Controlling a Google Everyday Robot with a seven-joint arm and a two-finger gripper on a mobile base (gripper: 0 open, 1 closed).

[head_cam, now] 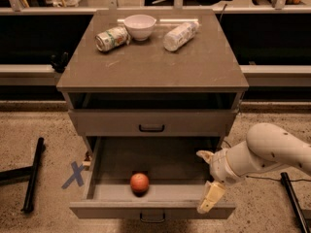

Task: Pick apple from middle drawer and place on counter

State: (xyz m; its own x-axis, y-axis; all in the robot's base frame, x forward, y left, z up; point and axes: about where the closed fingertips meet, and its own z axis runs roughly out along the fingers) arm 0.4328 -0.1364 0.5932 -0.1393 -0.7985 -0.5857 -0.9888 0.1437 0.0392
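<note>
Right now the apple (139,182) lies in the pulled-out middle drawer (160,161), close to its front wall and a little left of centre. At the drawer's right front corner hovers the hand (201,182), well apart from the fruit, its two pale fingers (210,198) spread wide and holding nothing. Above, the counter (155,67) carries a white bowl (140,26), a tipped can (111,38) and what looks like a plastic bottle (180,35) lying on its side.
</note>
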